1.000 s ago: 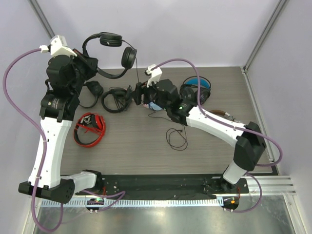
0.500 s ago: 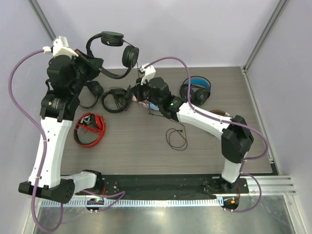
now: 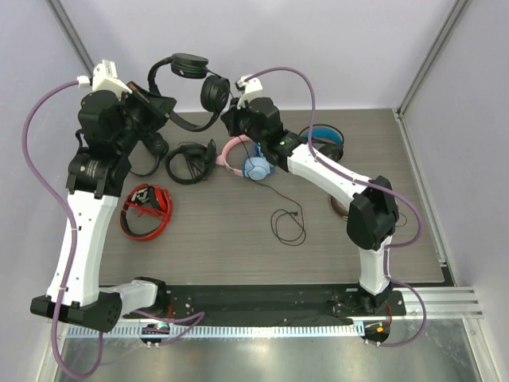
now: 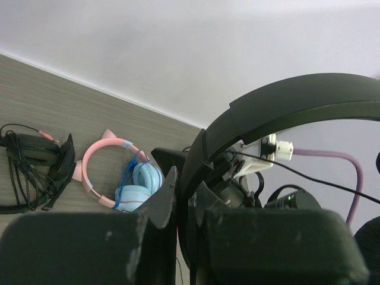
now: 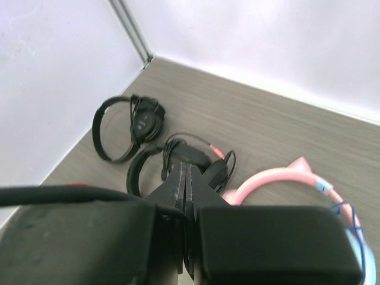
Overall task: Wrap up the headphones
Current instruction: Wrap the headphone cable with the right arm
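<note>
The left arm rears up at the back-left of the table [image 3: 238, 247]. The left gripper [image 4: 185, 187] is clamped on the headband of the headphones [image 3: 213, 92], which hang in the air; the left wrist view shows the pink-and-blue headphones beyond the headband's arc. The right arm stretches far back beside them, and the right gripper [image 5: 185, 178] has its fingers pressed together. Whether they trap the thin cable [image 3: 288, 225] is hidden; its end loops on the table.

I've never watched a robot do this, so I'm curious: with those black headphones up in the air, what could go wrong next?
The black headphones hang from the left fingers by the headband alone, so they might twist or slip. The thin cable coiled on the table runs up past the pink-and-blue headphones and could snag them when pulled.
</note>
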`<state>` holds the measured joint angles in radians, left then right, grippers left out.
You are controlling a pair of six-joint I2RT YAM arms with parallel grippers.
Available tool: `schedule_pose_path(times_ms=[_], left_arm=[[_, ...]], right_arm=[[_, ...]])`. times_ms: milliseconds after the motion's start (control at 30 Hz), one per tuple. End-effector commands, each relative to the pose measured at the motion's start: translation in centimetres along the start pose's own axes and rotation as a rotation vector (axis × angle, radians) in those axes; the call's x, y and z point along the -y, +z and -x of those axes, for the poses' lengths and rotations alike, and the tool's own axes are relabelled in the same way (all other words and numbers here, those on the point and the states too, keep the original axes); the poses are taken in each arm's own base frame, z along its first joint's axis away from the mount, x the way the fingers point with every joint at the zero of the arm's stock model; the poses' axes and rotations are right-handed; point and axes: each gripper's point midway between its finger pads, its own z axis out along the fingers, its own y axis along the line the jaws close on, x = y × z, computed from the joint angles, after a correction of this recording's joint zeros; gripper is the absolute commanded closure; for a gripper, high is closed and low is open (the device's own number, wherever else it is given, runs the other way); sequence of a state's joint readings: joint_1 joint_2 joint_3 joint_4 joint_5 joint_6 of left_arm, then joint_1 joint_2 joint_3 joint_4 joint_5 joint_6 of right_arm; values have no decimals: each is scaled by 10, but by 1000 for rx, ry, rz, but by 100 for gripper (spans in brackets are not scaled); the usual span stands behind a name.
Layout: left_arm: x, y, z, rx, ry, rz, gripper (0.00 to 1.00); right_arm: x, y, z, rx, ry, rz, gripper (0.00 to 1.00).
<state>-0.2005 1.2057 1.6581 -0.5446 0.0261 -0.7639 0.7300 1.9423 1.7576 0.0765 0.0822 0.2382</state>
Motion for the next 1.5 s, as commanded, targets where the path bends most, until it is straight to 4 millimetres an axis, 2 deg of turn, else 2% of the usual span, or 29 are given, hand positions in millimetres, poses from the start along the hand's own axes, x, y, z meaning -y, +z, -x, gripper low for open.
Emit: schedule_pose_path(times_ms=[0, 33, 100, 133, 200, 233, 400, 433, 467, 500, 533, 567, 600, 633, 733, 967, 1000, 1033, 1067, 1133, 1200, 1233, 1367, 1467], left_arm=[[26, -12, 16, 40, -30, -105, 100], [28, -12, 16, 36, -33, -110, 100], [30, -11, 13, 18, -33, -123, 100], [31, -10, 11, 9, -33, -129, 100], [30, -9, 9, 0, -37, -127, 100], [30, -9, 10, 3, -37, -126, 100], [33, -9, 15, 20, -46, -134, 100], [34, -10, 19, 37, -46, -133, 100], [33, -10, 21, 47, -46, -128, 100], [36, -10, 25, 57, -46, -130, 100], [37, -10, 27, 64, -45, -130, 100], [36, -7, 28, 65, -47, -124, 100], [38, -7, 31, 73, -48, -127, 100], [37, -7, 33, 82, -48, -124, 100], [32, -2, 36, 106, -54, -97, 100], [6, 10, 42, 180, -64, 11, 100], [2, 10, 44, 199, -63, 34, 100], [0, 10, 45, 206, -61, 42, 100], [-5, 12, 46, 212, -51, 59, 100], [-11, 14, 48, 231, -29, 93, 100], [-20, 13, 51, 249, 6, 135, 100], [-23, 13, 51, 253, 12, 148, 100], [-33, 12, 53, 271, 56, 192, 100], [-41, 13, 54, 277, 93, 224, 100]], right_arm=[[1, 7, 14, -3, -14, 16, 99], [-4, 14, 20, 7, -18, 35, 99], [-3, 17, 10, -46, -35, 37, 99], [-7, 19, 21, -28, -44, 46, 99], [-5, 25, 15, -53, -63, 42, 99], [-9, 25, 26, -34, -67, 48, 99], [-20, 28, 7, -109, -67, 122, 99], [-19, 28, -8, -142, -64, 121, 99], [-20, 26, -14, -156, -65, 124, 99], [-24, 21, -11, -147, -66, 132, 99], [-20, 19, -31, -185, -63, 128, 99], [-25, 16, -36, -190, -64, 136, 99], [-28, 12, -35, -178, -64, 143, 99], [-28, 6, -44, -195, -65, 144, 99], [-36, -9, -52, -211, -74, 152, 99], [-57, -50, -64, -217, -97, 154, 99], [-69, -57, -67, -219, -115, 177, 99], [-67, -61, -72, -225, -123, 154, 99], [-71, -67, -65, -208, -132, 147, 99], [-88, -80, -69, -212, -161, 169, 99], [-96, -90, -63, -198, -176, 168, 99], [-107, -97, -64, -201, -189, 186, 99], [-125, -116, -60, -196, -234, 203, 99], [-131, -131, -55, -193, -255, 198, 99]])
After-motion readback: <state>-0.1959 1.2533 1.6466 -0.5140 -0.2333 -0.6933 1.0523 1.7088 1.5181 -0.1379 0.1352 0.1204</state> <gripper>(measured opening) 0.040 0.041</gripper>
